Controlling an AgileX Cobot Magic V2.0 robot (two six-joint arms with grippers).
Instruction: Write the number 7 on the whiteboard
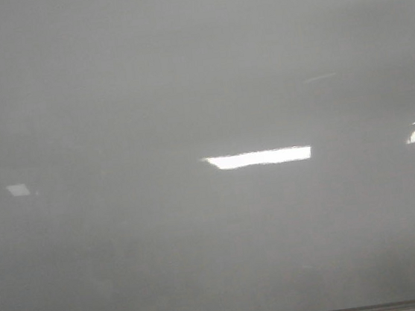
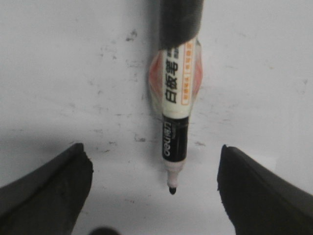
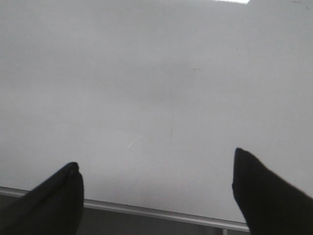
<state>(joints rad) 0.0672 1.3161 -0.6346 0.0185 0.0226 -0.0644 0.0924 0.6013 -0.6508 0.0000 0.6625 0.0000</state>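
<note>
Both grippers gape empty; marker (image 2: 175, 132) lies uncapped between left fingers (image 2: 46, 188). Close squarely on its barrel before touching the blank whiteboard (image 1: 184, 83).

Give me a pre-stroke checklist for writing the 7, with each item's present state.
1. Whiteboard free of a drawn 7 in the front view: ok, only glare patches.
2. Marker uncapped, tip exposed: ok.
3. Marker lies between the left gripper's fingers: ok, but it is not clamped; jaws stand wide.
4. Tip touching the board: cannot tell.
5. Right gripper open, holding nothing: ok.
6. Board's bottom edge visible as a lower limit: ok.
</note>
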